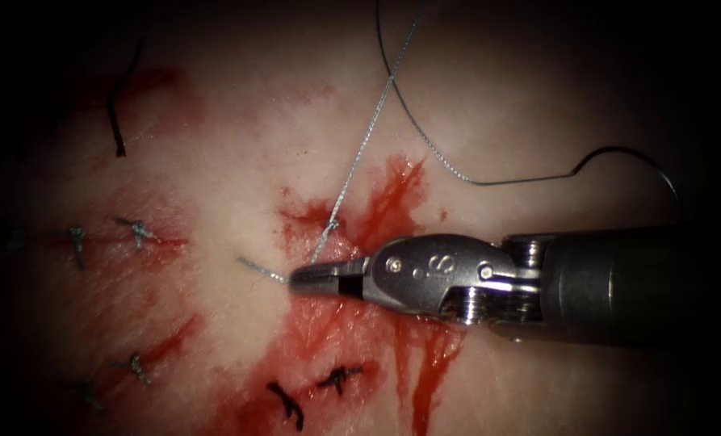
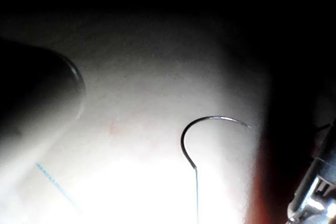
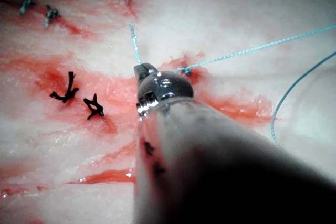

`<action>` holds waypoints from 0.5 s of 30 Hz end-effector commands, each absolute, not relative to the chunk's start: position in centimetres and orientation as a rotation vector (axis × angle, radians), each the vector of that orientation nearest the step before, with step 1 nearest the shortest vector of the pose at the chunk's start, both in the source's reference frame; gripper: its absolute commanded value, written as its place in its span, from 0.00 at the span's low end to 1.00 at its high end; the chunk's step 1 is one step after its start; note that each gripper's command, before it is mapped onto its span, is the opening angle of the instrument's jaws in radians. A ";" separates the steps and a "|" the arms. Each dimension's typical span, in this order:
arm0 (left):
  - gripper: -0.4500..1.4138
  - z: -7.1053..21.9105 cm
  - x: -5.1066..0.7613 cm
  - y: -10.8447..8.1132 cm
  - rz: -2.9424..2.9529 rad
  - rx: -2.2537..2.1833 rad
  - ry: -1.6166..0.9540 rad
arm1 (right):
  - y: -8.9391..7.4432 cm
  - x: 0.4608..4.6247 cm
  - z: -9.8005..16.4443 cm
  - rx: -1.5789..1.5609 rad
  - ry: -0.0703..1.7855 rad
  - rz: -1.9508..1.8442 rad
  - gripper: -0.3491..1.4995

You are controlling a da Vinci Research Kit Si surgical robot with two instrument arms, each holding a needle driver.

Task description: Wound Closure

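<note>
My right tool (image 1: 312, 278) reaches in from the right, low over the red-stained cut (image 1: 376, 210). Its jaws are shut on the short tail of the pale thread (image 1: 257, 267), just left of the cut; the same tail (image 3: 135, 43) runs out past the tool tip (image 3: 144, 71). A knot (image 1: 333, 224) sits on the cut. From it the long thread (image 1: 368, 133) rises to the upper edge. The curved needle (image 1: 618, 152) lies free on the tissue at the upper right, outside the tissue and held by nothing. It shows as a dark hook, the needle (image 2: 210, 121). A metal part of a tool (image 2: 315, 195) stands near it.
Finished blue stitches (image 1: 138, 230) line the left side, and two dark knots (image 1: 340, 377) lie below the tool. A dark cut thread end (image 1: 118, 121) rests at the upper left. Red fluid (image 1: 425, 371) runs down under the right tool's wrist. A second thread strand (image 1: 425, 141) curves toward the needle.
</note>
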State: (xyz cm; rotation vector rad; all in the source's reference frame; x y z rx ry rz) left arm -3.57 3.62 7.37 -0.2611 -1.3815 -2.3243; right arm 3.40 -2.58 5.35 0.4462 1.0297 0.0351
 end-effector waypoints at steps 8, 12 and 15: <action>0.00 7.8 -3.81 3.6 -2.296 -0.293 -1.304 | -2.8 3.53 5.4 0.532 0.972 0.039 0.00; 0.00 7.9 -3.84 3.7 -2.303 -0.299 -1.285 | -2.9 3.55 5.4 0.558 0.959 0.058 0.00; 0.00 8.0 -3.87 3.7 -2.305 -0.308 -1.266 | -2.9 3.57 5.4 0.569 0.954 0.067 0.00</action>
